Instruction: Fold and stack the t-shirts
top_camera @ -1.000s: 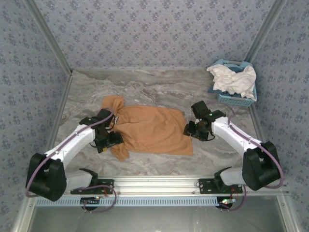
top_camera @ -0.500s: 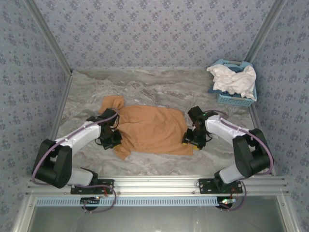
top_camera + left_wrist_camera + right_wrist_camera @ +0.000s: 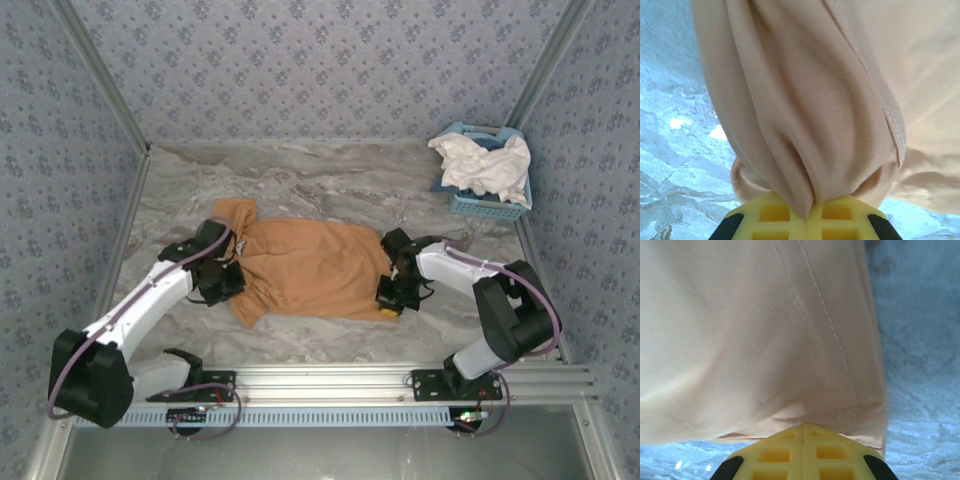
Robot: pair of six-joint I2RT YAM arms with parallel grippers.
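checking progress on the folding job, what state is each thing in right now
tan-orange t-shirt: spread on the table, not yet folded, pinched at both ends
white t-shirt: crumpled in the basket, spilling over its rim
basket: upright at the table's far right corner
left gripper: shut on a bunched fold of the tan-orange t-shirt
right gripper: shut on the tan-orange t-shirt's hemmed edge

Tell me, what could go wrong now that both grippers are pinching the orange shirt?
1. The right gripper bites only the hem edge of the tan-orange shirt, so the cloth might slip out when pulled.
2. The left gripper clamps a bunched wad of cloth, so the fold may come out crooked.
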